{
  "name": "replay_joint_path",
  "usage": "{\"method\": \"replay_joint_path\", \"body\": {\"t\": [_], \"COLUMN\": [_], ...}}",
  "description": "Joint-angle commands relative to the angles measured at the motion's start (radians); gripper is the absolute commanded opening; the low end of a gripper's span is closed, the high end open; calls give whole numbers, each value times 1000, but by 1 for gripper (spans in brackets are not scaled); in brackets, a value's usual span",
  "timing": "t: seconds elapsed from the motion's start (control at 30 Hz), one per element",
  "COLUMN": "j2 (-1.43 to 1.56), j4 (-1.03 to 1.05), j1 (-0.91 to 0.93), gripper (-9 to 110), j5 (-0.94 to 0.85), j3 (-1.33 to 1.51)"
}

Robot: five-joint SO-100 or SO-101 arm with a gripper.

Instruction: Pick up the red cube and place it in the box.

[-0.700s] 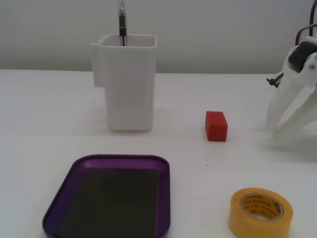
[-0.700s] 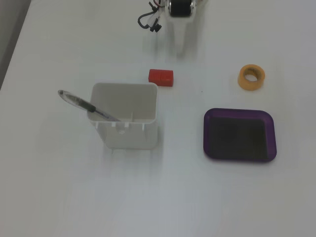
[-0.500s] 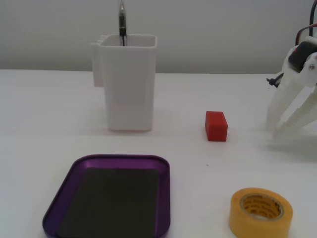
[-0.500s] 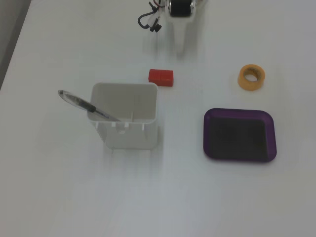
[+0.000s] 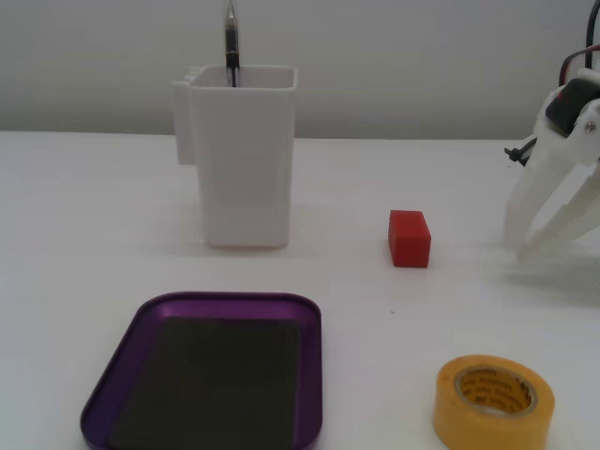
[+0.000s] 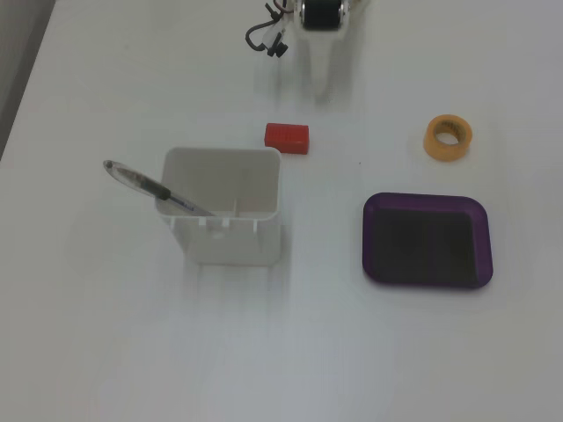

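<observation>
Seen from above on a white table point(image 6: 106, 352): white container point(image 6: 224, 220) at centre, a pen point(image 6: 154, 189) leaning out over its left rim. Just beyond its far right corner, red cube point(image 6: 287, 137); farther up, white gripper point(image 6: 324, 75), jaw state unclear. Right of the container, purple box point(image 6: 378, 264), empty; beyond that, yellow tape roll point(image 6: 449, 138).

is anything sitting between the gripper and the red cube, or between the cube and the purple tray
Nothing visible blocks either stretch. In both fixed views, bare table lies between the gripper and the red cube. From the cube to the purple tray the table is also bare; the white container and yellow tape roll sit off to either side.
</observation>
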Motion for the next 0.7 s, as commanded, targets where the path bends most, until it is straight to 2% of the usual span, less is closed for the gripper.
{"method": "replay_joint_path", "body": {"t": [0.0,0.17,0.4,0.67], "j2": [-2,-15,-20,-86], "j4": [0,3,5,3], "j1": [3,17,18,18], "gripper": [0,0,0,0], "j5": [-9,-23,-245,-250], "j3": [-5,-41,-112,-255]}}
